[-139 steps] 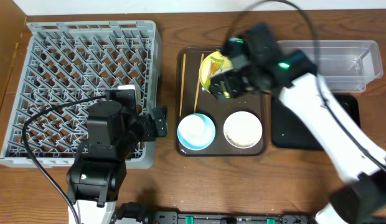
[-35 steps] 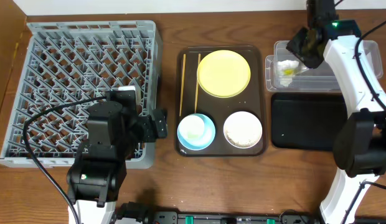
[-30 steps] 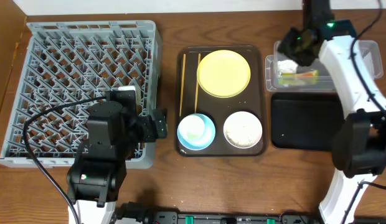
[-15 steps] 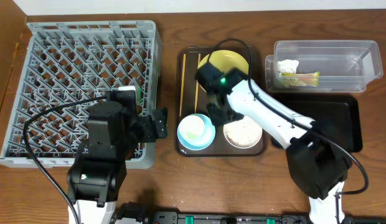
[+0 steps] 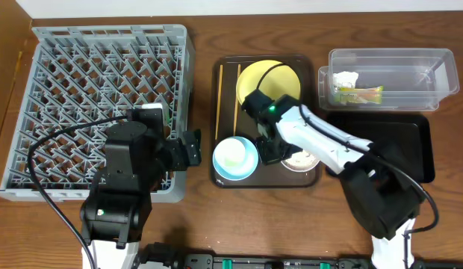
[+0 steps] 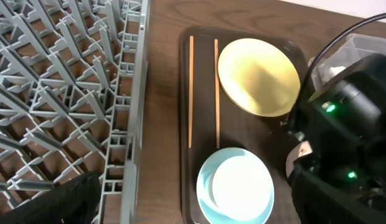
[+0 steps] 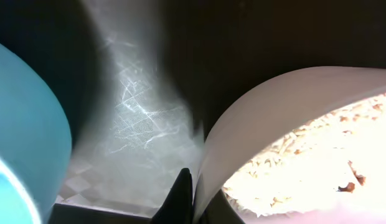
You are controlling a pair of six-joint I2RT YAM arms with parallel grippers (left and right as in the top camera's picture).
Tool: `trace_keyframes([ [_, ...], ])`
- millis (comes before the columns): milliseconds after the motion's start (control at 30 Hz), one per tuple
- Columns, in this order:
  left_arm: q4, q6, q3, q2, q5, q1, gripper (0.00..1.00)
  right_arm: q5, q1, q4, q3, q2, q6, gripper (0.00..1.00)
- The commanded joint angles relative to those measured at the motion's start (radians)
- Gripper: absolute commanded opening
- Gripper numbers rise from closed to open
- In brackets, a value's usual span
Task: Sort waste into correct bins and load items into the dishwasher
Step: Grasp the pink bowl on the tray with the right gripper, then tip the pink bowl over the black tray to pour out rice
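On the brown serving tray (image 5: pixel 225 63) lie the chopsticks (image 5: pixel 219 101), the yellow plate (image 5: pixel 280 75), the light blue bowl (image 5: pixel 235 158) and the white bowl (image 5: pixel 301 161). My right gripper (image 5: pixel 274 153) (image 7: pixel 192 186) is shut on the white bowl's (image 7: pixel 255 118) left rim, one finger outside and one inside. Rice-like food scraps (image 7: pixel 311 149) fill that bowl. The tissue (image 5: pixel 343 78) and the wrapper (image 5: pixel 364 93) lie in the clear tub (image 5: pixel 433 71). My left gripper (image 5: pixel 188 148) (image 6: pixel 193 208) hangs open by the dish rack's (image 5: pixel 104 104) right edge, empty.
The black tray (image 5: pixel 396 149) lies in front of the clear tub, right of the serving tray. The right arm (image 5: pixel 321 138) stretches across the serving tray's right half. In the left wrist view the blue bowl (image 6: pixel 236 190) sits just ahead of the open fingers.
My right arm swung from the clear tub, leaving the wrapper there beside the tissue, came down at the white bowl and shut on its rim. The left arm has not moved.
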Motion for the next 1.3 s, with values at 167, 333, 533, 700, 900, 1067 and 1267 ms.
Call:
trace_keyframes([
  [167, 0.000, -0.001, 0.021, -0.003, 0.010, 0.003, 0.98, -0.496, -0.256, 0.015, 0.024, -0.236, -0.047, 0.01],
  [333, -0.001, -0.001, 0.021, -0.003, 0.010, 0.003, 0.98, -0.695, -0.469, -0.050, -0.015, -0.259, -0.141, 0.01],
  [533, 0.000, -0.001, 0.021, -0.003, 0.010, 0.003, 0.98, -1.217, -0.734, 0.173, -0.283, -0.259, -0.362, 0.01],
  [700, 0.000, -0.001, 0.021, -0.003, 0.010, 0.003, 0.98, -1.456, -0.896, 0.343, -0.438, -0.259, -0.476, 0.01],
  [900, -0.001, -0.001, 0.021, -0.003, 0.010, 0.003, 0.98, -1.508, -0.944, 0.340, -0.459, -0.259, -0.523, 0.01],
  [1067, -0.001, -0.001, 0.021, -0.003, 0.010, 0.003, 0.98, -1.471, -0.943, 0.314, -0.459, -0.261, -0.558, 0.01],
  [1267, -0.001, -0.001, 0.021, -0.003, 0.010, 0.003, 0.98, -1.428, -0.935, 0.337, -0.459, -0.261, -0.593, 0.01],
])
